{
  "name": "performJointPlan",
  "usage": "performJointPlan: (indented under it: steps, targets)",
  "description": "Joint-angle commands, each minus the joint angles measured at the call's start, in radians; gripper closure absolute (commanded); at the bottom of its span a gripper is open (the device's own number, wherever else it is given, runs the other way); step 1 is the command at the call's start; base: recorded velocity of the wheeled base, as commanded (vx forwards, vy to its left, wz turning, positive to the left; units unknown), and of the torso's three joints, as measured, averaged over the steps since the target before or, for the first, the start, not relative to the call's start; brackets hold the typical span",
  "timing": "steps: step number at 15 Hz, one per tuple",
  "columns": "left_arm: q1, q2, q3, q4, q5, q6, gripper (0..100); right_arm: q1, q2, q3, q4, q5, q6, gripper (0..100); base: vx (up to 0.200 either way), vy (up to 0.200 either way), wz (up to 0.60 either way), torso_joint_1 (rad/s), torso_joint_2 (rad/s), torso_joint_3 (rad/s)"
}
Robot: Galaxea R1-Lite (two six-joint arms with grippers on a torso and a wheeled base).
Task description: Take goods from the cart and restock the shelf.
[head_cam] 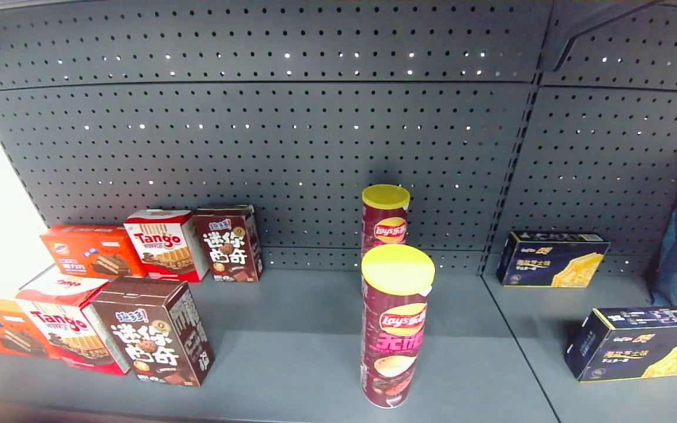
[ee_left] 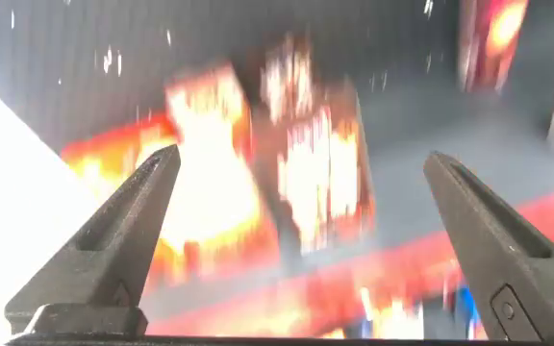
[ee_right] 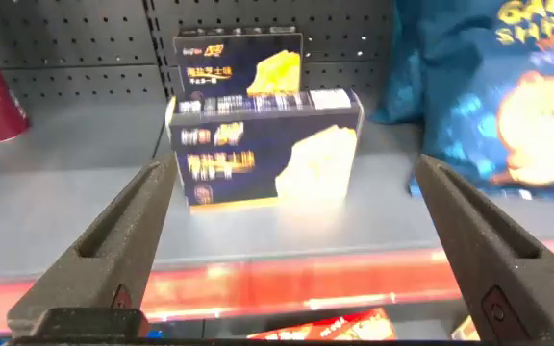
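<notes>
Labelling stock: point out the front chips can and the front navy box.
Front chips can (head_cam: pixel 395 335): head view, label middle.
Front navy box (ee_right: pixel 263 163): right wrist view, front face.

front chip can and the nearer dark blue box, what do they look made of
Front chip can: probably a paperboard tube with glossy printed wrap, judging by the sheen; its yellow lid looks like smooth plastic. Nearer dark blue box: printed cardboard, with crisp folded edges.

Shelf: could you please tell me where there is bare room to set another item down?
One bare stretch of shelf lies between the front brown box and the front chip can. Another lies between that can and the front dark blue box. The left end is crowded with snack boxes in two rows.
</notes>
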Motion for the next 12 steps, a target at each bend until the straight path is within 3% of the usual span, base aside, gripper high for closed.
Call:
performJointPlan:
  steps: [1, 3, 5, 7, 8, 9, 12]
  targets:
    - [0.085, -0.299, 0.202, 0.104, 0.029, -0.008, 0, -0.008, -0.179, 0.164, -0.077, 0.003, 0.016, 0, 0.0, 0.0, 0.0, 0.0, 0.0, 0.0]
    - [0.085, -0.302, 0.228, 0.103, 0.093, -0.023, 0, -0.008, -0.179, 0.208, -0.052, 0.006, 0.015, 0, 0.0, 0.0, 0.0, 0.0, 0.0, 0.0]
    - [0.084, -0.304, 0.288, 0.063, 0.104, -0.051, 0, -0.008, -0.179, 0.208, -0.046, 0.035, 0.016, 0, 0.0, 0.0, 0.0, 0.0, 0.0, 0.0]
    - [0.07, -0.304, 0.351, -0.041, 0.07, -0.051, 0, -0.006, -0.181, 0.208, -0.038, 0.065, 0.013, 0, 0.0, 0.0, 0.0, 0.0, 0.0, 0.0]
    - [0.044, -0.302, 0.357, -0.055, 0.016, -0.053, 0, -0.005, -0.181, 0.208, -0.04, 0.111, -0.021, 0, 0.0, 0.0, 0.0, 0.0, 0.0, 0.0]
    - [0.03, -0.304, 0.358, -0.055, 0.0, -0.053, 0, -0.005, -0.182, 0.208, -0.04, 0.129, -0.041, 0, 0.0, 0.0, 0.0, 0.0, 0.0, 0.0]
    - [-0.06, -0.329, 0.357, -0.055, -0.002, -0.069, 0, -0.005, -0.181, 0.207, -0.037, 0.174, -0.053, 0, 0.0, 0.0, 0.0, 0.0, 0.0, 0.0]
